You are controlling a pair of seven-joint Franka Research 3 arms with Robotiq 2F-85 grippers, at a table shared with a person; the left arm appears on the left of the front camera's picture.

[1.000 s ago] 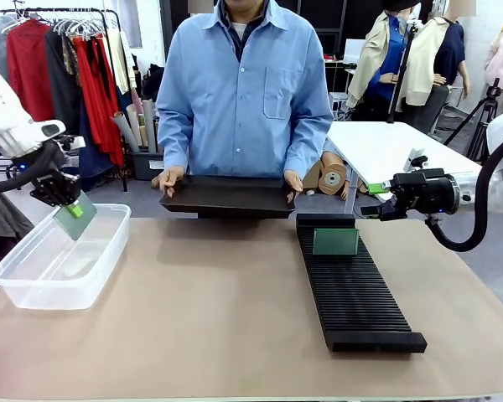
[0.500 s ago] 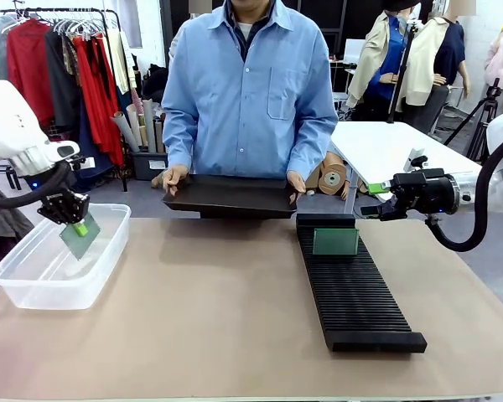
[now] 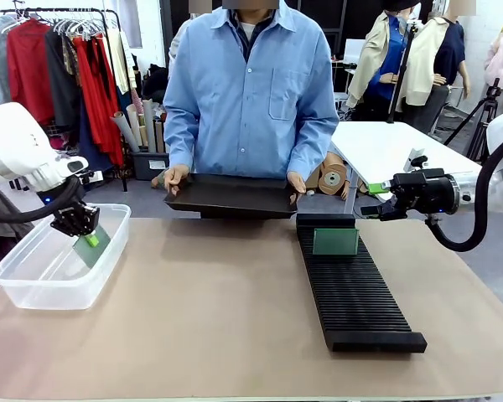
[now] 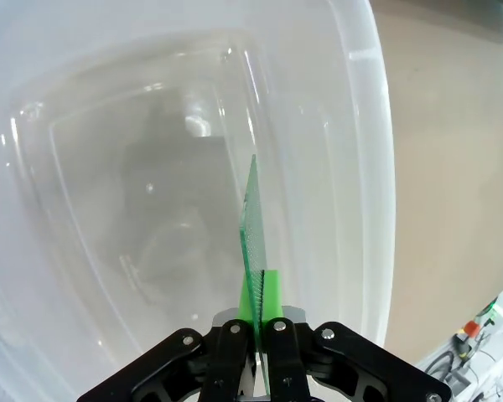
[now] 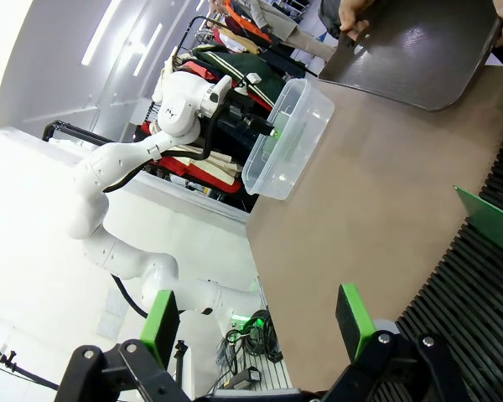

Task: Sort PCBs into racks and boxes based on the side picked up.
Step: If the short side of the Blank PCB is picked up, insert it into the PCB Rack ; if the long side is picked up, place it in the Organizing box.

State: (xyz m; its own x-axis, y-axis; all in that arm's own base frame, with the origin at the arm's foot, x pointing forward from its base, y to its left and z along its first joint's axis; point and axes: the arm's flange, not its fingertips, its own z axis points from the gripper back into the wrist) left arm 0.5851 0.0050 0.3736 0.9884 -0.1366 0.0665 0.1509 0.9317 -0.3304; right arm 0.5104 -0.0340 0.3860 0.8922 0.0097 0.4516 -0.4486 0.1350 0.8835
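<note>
My left gripper (image 3: 87,237) is shut on a green PCB (image 3: 95,248) and holds it tilted inside the clear plastic box (image 3: 33,289) at the table's left. In the left wrist view the PCB (image 4: 252,239) stands edge-on between the green pads, above the box floor (image 4: 134,209). A second PCB (image 3: 335,241) stands upright in a slot near the far end of the long black rack (image 3: 352,293). My right gripper (image 3: 375,201) hovers open to the right of the rack's far end; its green pads (image 5: 355,318) are spread wide with nothing between them.
A person in a blue shirt stands at the far side and holds a shallow black tray (image 3: 231,198) with both hands at the table's far edge. Brown table surface (image 3: 210,318) lies bare between box and rack.
My left gripper has moved down and slightly right, lowering the PCB deeper into the box. The right arm and the rack's PCB have not moved.
</note>
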